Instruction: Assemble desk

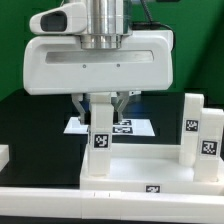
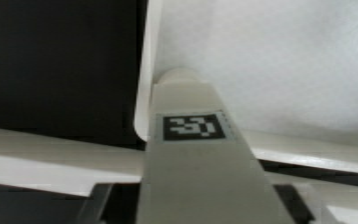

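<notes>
1. One two-finger gripper (image 1: 103, 104) hangs from the bulky glossy white robot head, its dark fingers (image 1: 81, 106) set either side of the top of a square-section white plastic leg (image 1: 101, 135). The jaws stand part-way in, close against the leg; they already pinch it.
2. That leg stands upright at a corner of the white rectangular plastic tabletop (image 1: 135, 170), apparently in its socket, tag facing the exterior view.
3. Judgement: the hold at the top suits turning or pressing the leg home.
4. Two more white legs stand at the exterior view's right.
5. Behind lies the marker board (image 1: 135, 127).
</notes>
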`<state>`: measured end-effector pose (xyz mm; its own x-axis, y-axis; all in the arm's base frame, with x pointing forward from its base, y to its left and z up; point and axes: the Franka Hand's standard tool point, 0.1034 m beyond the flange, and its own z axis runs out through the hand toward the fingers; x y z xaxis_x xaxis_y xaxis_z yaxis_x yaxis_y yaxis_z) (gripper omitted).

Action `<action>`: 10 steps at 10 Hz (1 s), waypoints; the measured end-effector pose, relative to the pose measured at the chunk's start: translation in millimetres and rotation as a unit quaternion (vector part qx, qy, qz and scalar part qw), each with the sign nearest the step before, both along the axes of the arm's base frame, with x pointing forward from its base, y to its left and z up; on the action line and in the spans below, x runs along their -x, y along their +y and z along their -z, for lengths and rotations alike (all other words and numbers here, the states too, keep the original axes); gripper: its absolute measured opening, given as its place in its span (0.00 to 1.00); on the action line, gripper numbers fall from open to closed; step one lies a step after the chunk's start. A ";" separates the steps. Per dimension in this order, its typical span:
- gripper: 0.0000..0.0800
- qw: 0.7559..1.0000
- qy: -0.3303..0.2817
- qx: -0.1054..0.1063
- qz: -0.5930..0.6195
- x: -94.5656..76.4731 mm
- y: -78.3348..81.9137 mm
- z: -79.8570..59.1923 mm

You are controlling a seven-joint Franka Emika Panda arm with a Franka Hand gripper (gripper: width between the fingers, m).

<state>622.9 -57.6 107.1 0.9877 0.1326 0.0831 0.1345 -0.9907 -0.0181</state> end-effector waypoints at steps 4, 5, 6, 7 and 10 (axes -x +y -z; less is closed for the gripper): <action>0.36 0.988 0.004 -0.016 0.153 1.3 -1.3 1.1; 0.36 0.982 0.002 -0.018 0.189 1.3 -1.3 1.3; 0.36 0.965 0.002 -0.026 0.260 1.3 -2.1 1.5; 0.36 0.953 0.003 -0.030 0.301 1.3 -2.4 1.6; 0.36 0.889 0.010 -0.048 0.455 1.8 -3.9 2.1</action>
